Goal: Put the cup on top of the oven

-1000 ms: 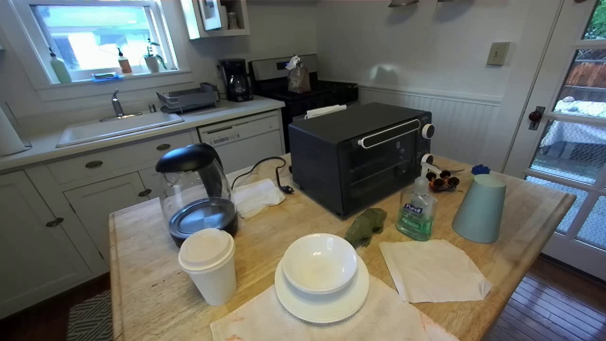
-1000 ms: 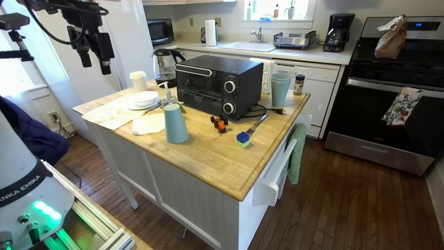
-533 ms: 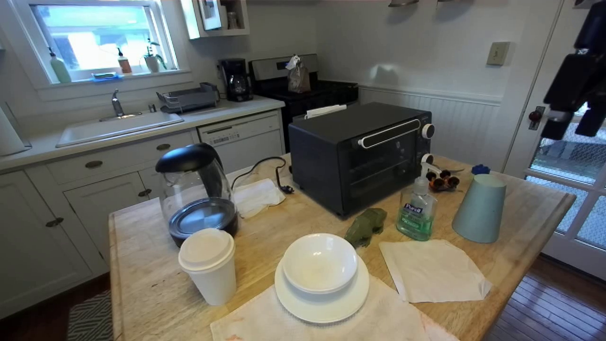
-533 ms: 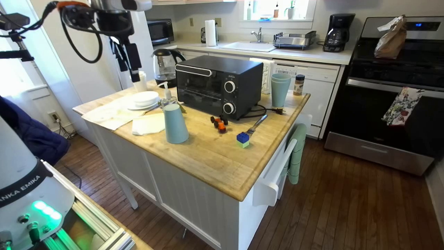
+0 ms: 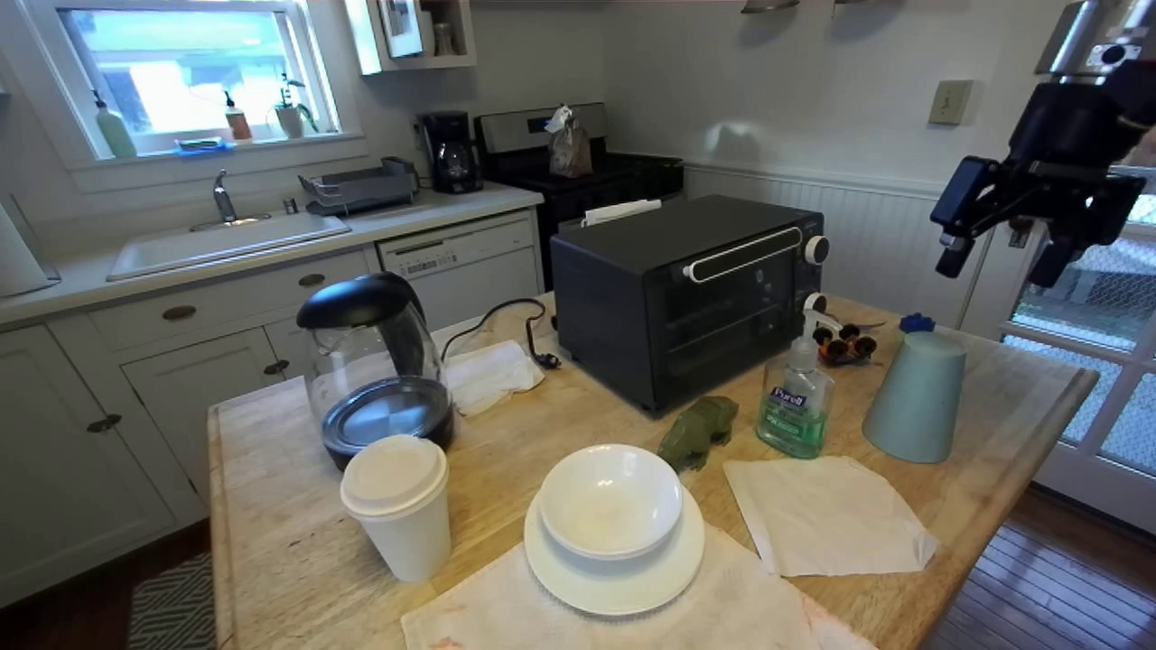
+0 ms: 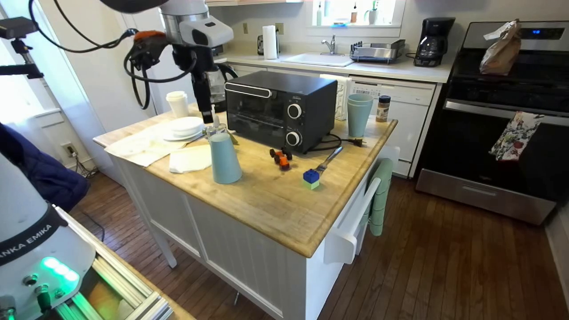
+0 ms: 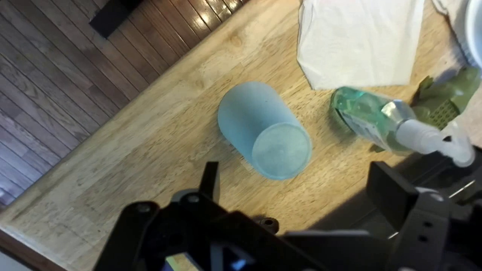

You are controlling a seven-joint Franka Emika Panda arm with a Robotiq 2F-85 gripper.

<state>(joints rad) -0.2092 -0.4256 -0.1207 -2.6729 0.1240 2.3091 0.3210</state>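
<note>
Blue-green cup [image 5: 914, 402] — below tool [image 5: 1000, 267], apart.

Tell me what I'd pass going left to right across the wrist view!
Wooden floor → blue-green cup → white napkin → white dish at the right edge. I skipped the pump bottle and green toy: they overlap others sideways.

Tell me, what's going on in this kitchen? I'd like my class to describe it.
A Franka arm has its gripper open in the air, holding nothing. In the wrist view, a pale blue-green tumbler stands upside down on the wooden tabletop, apart from the gripper, beside a Purell hand sanitizer bottle. The toaster oven stands on the same tabletop; the tumbler is not yet on it. Most likely the arm is about to reach for that tumbler and set it on top.
</note>
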